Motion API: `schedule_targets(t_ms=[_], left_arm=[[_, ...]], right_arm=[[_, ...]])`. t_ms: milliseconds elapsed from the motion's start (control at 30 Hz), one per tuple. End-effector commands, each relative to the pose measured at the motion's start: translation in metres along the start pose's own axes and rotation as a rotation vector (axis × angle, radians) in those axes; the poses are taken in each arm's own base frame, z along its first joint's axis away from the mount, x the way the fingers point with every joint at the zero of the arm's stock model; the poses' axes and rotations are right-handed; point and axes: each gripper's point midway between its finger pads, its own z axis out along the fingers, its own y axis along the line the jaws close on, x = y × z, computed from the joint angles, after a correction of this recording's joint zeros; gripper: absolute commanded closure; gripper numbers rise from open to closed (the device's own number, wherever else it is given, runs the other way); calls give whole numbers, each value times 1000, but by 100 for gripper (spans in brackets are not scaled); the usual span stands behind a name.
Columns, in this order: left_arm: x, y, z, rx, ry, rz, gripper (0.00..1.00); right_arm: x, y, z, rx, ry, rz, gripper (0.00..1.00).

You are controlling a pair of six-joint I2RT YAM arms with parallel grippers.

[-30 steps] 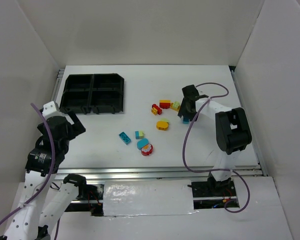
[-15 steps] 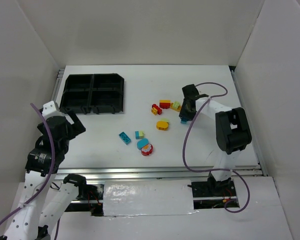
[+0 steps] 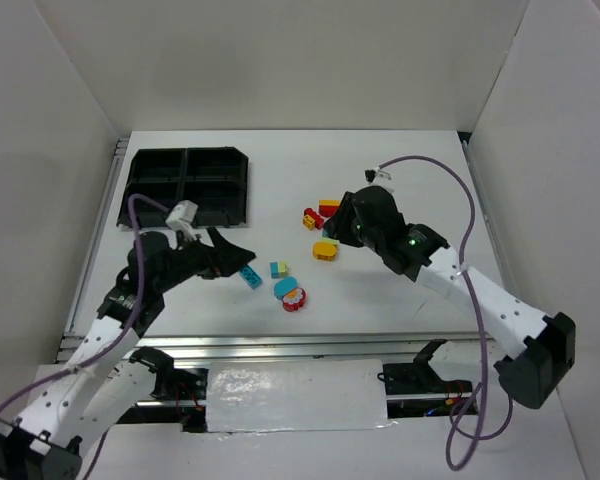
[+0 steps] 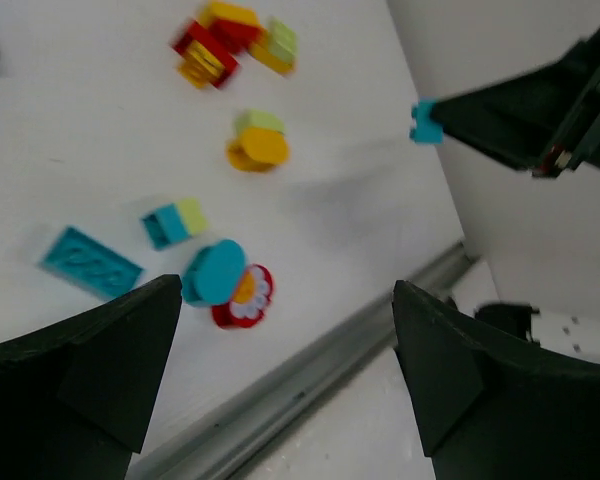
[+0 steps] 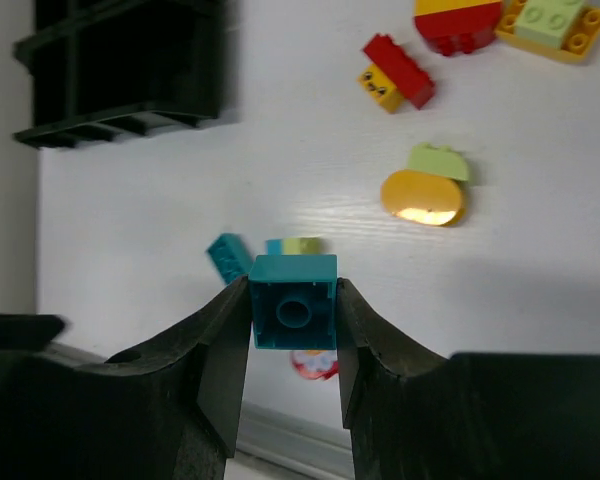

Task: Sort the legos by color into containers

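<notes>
While aloft, teal brick between jaws.

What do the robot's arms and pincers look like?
Both the left arm and right arm have white links with chunky black joints and a purple cable looping alongside. The left pincer and right pincer are black with two wedge-shaped fingers.

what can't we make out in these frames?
- Right wrist view: red flower piece mostly hidden behind the held teal brick; tray cut off by the top edge.
- Left wrist view: red-yellow cluster blurred, studs unreadable.
- Top view: right gripper covers its own fingertips and grip.
</notes>
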Motion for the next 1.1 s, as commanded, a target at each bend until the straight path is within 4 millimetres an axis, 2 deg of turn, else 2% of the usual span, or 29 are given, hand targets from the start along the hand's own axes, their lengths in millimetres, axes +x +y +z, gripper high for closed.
schedule_targets(t_ms=[0, 33, 67, 100, 133, 167, 200, 267, 300, 467, 500, 567, 700, 1067], left_arm=[[-14, -100, 0, 409, -45, 50, 1], [2, -116, 5, 442, -2, 77, 2], [-1, -128, 7, 455, -28, 127, 3], [-4, -129, 15, 418, -59, 138, 3], [9, -137, 23, 428, -24, 157, 4], [6, -145, 26, 438, -43, 184, 5], [10, -144, 38, 416, -34, 191, 7], [11, -151, 44, 424, -49, 201, 9], [13, -149, 50, 410, -48, 199, 13], [8, -146, 59, 386, -85, 205, 18], [8, -146, 60, 385, -87, 207, 27], [7, -147, 63, 382, -84, 213, 34], [10, -148, 68, 387, -73, 208, 34], [6, -170, 59, 497, -80, 196, 34]], right_arm=[[-14, 20, -31, -22, -117, 134, 100], [-12, 27, -37, -46, -126, 181, 100], [-11, 43, -50, -108, -140, 194, 100], [-12, 46, -54, -116, -154, 215, 100], [-9, 52, -58, -134, -157, 246, 100], [-4, 61, -64, -156, -152, 244, 100], [-2, 64, -66, -151, -153, 270, 100], [-1, 71, -74, -167, -165, 272, 100], [-1, 74, -77, -177, -168, 278, 100], [-2, 80, -88, -203, -180, 283, 100], [-2, 81, -89, -206, -180, 284, 100], [-2, 83, -92, -218, -188, 294, 100], [-4, 88, -93, -225, -189, 285, 100], [0, 90, -79, -186, -190, 268, 100]])
